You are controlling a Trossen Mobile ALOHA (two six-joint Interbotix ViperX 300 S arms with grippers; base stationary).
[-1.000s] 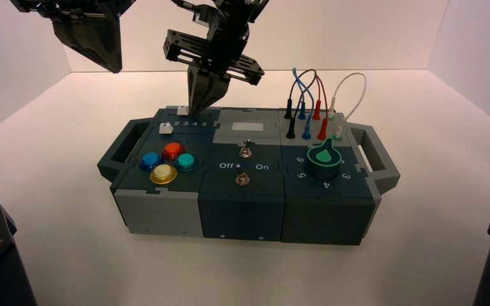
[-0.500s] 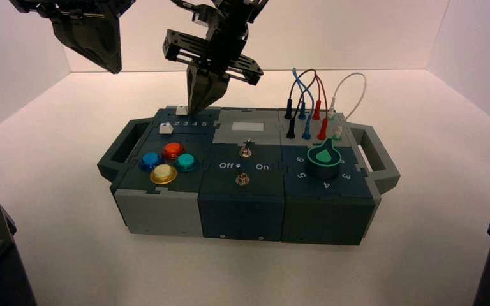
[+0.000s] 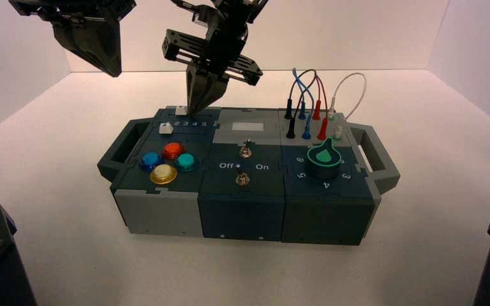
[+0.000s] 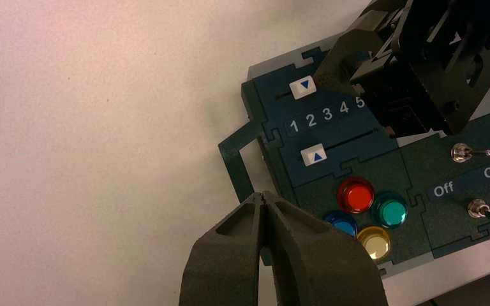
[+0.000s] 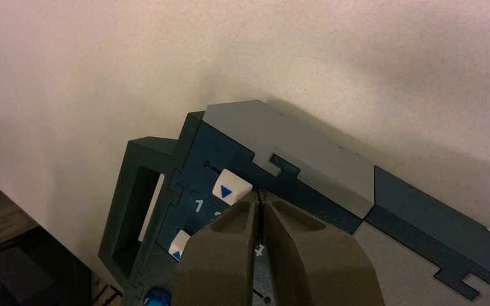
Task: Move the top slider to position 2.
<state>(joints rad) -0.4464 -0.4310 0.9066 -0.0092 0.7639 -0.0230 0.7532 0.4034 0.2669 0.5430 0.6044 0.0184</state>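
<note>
A dark teal and grey box of interlocking plastic panels (image 3: 242, 210) is sitting on a pale, finely speckled table (image 3: 421, 268). At its far left corner, the dark, tapering right gripper (image 3: 193, 111) is pressing its claw together beside the top slider, a white, squarish plastic knob (image 3: 181, 110). The left gripper (image 3: 115, 74) is idling above the box's left side, claw pressed together. The knob is resting near the white printed "2" (image 4: 311, 120). Compared with the earlier frame, knob and right gripper are sitting slightly further left.
</note>
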